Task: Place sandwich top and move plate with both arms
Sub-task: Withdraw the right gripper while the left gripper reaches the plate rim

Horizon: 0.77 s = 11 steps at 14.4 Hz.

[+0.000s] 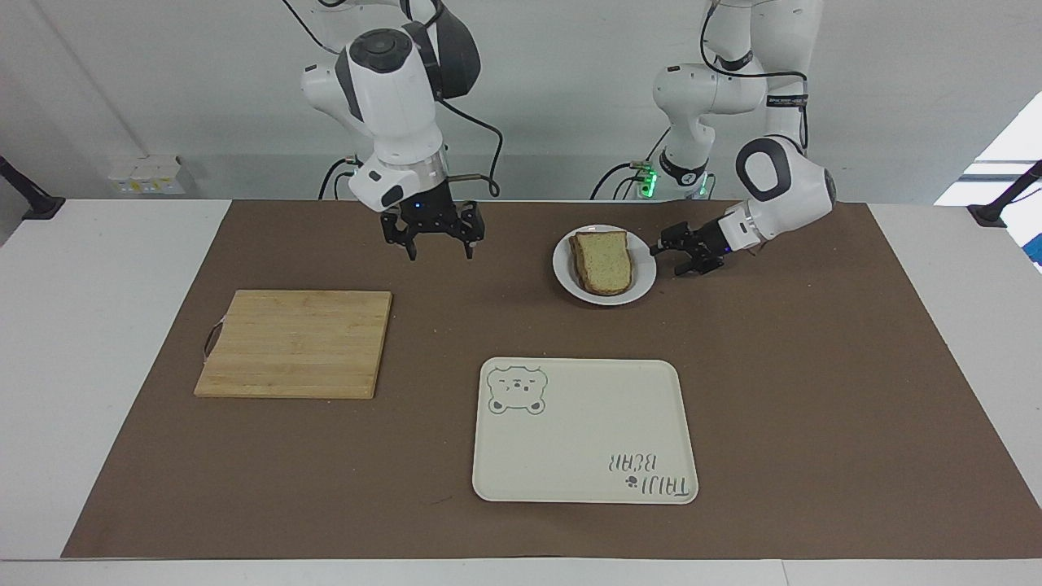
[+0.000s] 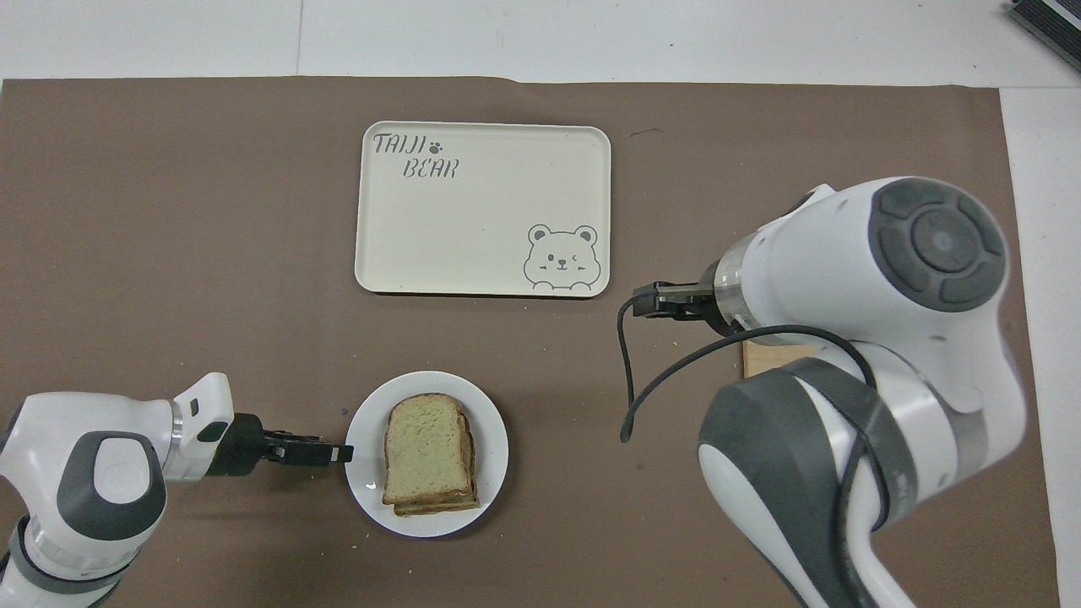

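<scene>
Plate (image 1: 643, 281) lies just beside the left hand (image 1: 682, 253), toward the right arm's end (bread top (image 1: 606, 259) already on). Left hand open; right hand (image 1: 435, 242) open, well apart.

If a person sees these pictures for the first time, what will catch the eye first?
Most striking is the small round white plate with stacked slices of speckled bread, lying nearer to the robots than the cream rectangular tray with a bear drawing. The left gripper sits low at the plate's rim, open. The right gripper hangs open over the brown mat, near the wooden cutting board.
</scene>
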Motion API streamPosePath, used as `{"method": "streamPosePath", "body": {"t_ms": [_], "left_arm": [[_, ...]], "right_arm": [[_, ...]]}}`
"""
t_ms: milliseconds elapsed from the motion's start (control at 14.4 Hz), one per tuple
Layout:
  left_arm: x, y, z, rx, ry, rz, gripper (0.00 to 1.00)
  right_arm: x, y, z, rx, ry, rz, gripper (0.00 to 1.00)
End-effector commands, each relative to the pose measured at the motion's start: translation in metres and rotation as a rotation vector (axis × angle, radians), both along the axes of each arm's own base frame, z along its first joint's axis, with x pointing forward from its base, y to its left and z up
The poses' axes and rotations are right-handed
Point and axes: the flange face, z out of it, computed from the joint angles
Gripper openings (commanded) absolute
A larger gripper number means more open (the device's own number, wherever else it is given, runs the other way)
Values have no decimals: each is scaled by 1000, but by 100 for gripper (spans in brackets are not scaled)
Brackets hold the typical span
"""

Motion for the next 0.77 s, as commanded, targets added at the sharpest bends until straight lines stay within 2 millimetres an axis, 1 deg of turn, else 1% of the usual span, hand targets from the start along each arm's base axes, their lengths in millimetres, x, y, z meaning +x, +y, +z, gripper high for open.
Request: {"method": "streamPosePath", "body": {"t_ms": [0, 70, 139, 209, 278, 348, 418, 487, 557, 626, 696], "left_arm": [[-15, -12, -9, -24, -21, 5, 73], [-16, -12, -10, -33, -27, 5, 61], [-18, -13, -13, -32, -19, 3, 47], [-19, -13, -15, -31, -13, 2, 35], [-22, -13, -16, -34, -8, -1, 25], [-23, -13, -16, -36, -7, 0, 12], [-24, -13, -18, -37, 1, -1, 0], [-24, -13, -17, -43, 10, 2, 0], [-22, -10, -17, -49, 16, 12, 0], [-20, -9, -16, -56, 21, 17, 0], [-15, -9, -12, -87, 34, 26, 0]], "right_arm": [[-6, -30, 26, -23, -31, -24, 100], [-7, -37, 32, -23, -43, -29, 100], [-7, -46, 38, -22, -51, -43, 100], [-6, -53, 39, -22, -51, -55, 100], [-5, -59, 43, -22, -55, -65, 100], [-2, -71, 57, -19, -70, -87, 100], [-1, -79, 67, -21, -71, -100, 100], [0, -88, 75, -23, -68, -116, 100], [2, -107, 79, -24, -65, -148, 100], [1, -116, 83, -26, -60, -164, 100], [-1, -134, 93, -24, -60, -196, 100]]}}
